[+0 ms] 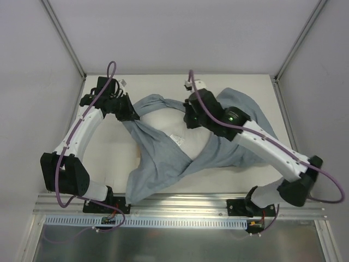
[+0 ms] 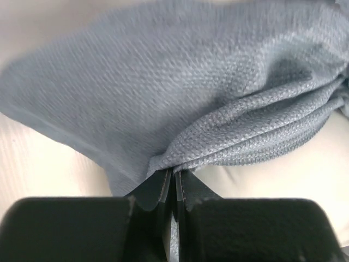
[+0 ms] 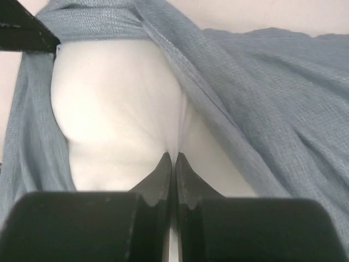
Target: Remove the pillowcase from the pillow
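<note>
The grey-blue pillowcase (image 1: 163, 158) lies rumpled across the table, still wrapped around part of the white pillow (image 1: 163, 120). The pillow's bare middle shows through the cloth's opening. My left gripper (image 1: 130, 113) is at the cloth's far left edge. In the left wrist view it (image 2: 173, 170) is shut on a bunched fold of the pillowcase (image 2: 163, 82). My right gripper (image 1: 190, 121) is over the pillow's far side. In the right wrist view it (image 3: 174, 155) is shut, pinching the pillow's (image 3: 120, 109) white skin, with the pillowcase (image 3: 272, 109) draped to its right.
The white table (image 1: 109, 147) has a metal rail (image 1: 180, 203) along its near edge. Grey walls and slanted frame posts (image 1: 65, 38) close in the back and sides. A black finger of the other arm (image 3: 22, 33) shows at the top left of the right wrist view.
</note>
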Motion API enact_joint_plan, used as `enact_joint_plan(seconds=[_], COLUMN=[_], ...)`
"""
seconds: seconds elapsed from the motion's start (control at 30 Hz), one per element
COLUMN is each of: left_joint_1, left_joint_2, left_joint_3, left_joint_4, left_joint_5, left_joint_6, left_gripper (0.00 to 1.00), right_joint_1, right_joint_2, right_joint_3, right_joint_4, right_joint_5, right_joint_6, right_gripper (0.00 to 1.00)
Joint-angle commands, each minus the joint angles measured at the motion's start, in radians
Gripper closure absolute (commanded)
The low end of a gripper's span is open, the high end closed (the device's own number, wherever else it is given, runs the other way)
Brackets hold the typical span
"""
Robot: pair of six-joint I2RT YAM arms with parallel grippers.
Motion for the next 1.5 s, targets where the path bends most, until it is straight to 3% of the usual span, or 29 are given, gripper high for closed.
enact_joint_plan(seconds=[0.0, 0.17, 0.33, 0.47, 0.67, 0.73, 0.8, 0.83, 0.87, 0.97, 1.17, 1.3, 1.47], left_joint_1=[0.048, 0.086, 0.090, 0.080, 0.015, 0.002, -0.016, -0.022, -0.031, -0.050, -0.326, -0.470, -0.604], left_joint_2=[0.007, 0.093, 0.207, 0.326, 0.353, 0.314, 0.241, 0.206, 0.126, -0.053, -0.238, -0.281, -0.221], left_joint_3=[0.040, 0.102, 0.157, 0.139, 0.083, 0.083, 0.086, 0.085, 0.080, 0.039, -0.087, -0.176, -0.191], left_joint_4=[-0.021, -0.021, -0.008, 0.015, 0.024, 0.024, 0.024, 0.024, 0.024, 0.024, 0.024, 0.030, 0.070], left_joint_5=[-0.034, -0.005, 0.028, 0.058, 0.083, 0.117, 0.133, 0.137, 0.135, 0.077, -0.049, -0.126, -0.170], left_joint_6=[0.017, 0.004, -0.010, -0.013, 0.024, 0.028, 0.028, 0.025, 0.022, -0.027, -0.165, -0.307, -0.366], left_gripper=[1.00, 1.00, 1.00, 1.00, 1.00, 0.90, 0.32, 0.14, 0.05, 0.01, 0.02, 0.01, 0.01], right_joint_1=[-0.025, -0.025, -0.025, -0.025, -0.027, -0.025, -0.025, -0.025, -0.028, -0.057, -0.099, -0.108, -0.108], right_joint_2=[-0.276, -0.563, -0.712, -0.709, -0.628, -0.602, -0.576, -0.568, -0.550, -0.514, -0.387, -0.336, -0.287], right_joint_3=[-0.149, -0.448, -0.599, -0.606, -0.518, -0.492, -0.475, -0.471, -0.454, -0.426, -0.340, -0.294, -0.267], right_joint_4=[0.030, -0.027, -0.057, -0.030, 0.037, 0.044, 0.060, 0.063, 0.064, 0.075, 0.115, 0.136, 0.155], right_joint_5=[0.082, 0.101, 0.100, 0.108, 0.082, 0.062, 0.055, 0.057, 0.066, 0.059, 0.016, -0.001, -0.017], right_joint_6=[-0.005, 0.088, 0.211, 0.233, 0.152, 0.132, 0.124, 0.115, 0.112, 0.106, 0.080, 0.076, 0.081], right_gripper=[0.99, 0.99, 0.99, 0.99, 0.99, 0.99, 0.99, 0.99, 0.99, 0.99, 0.99, 0.99, 0.99])
